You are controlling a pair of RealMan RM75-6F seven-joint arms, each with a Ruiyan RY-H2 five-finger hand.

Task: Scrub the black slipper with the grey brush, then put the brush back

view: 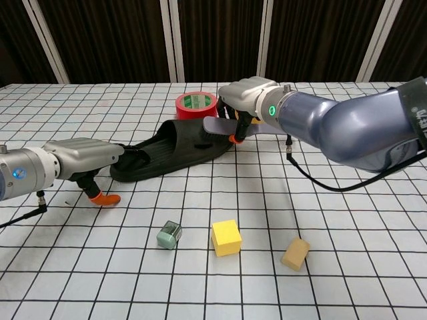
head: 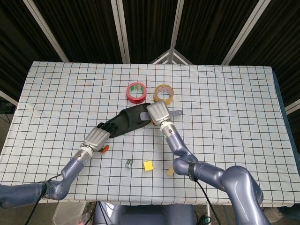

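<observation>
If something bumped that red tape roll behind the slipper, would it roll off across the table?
Probably not. The red tape lies flat on its side, hole upward in the head view, so a nudge would likely just slide it over the cloth. It looks like a light ring, so little force should shift it. Only if tipped onto its edge might it roll.

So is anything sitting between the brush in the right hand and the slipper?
Nothing visible. The right hand holds the grey brush at the toe end of the black slipper. The red tape roll stands behind them, out of the path, and the left hand is at the heel end.
</observation>
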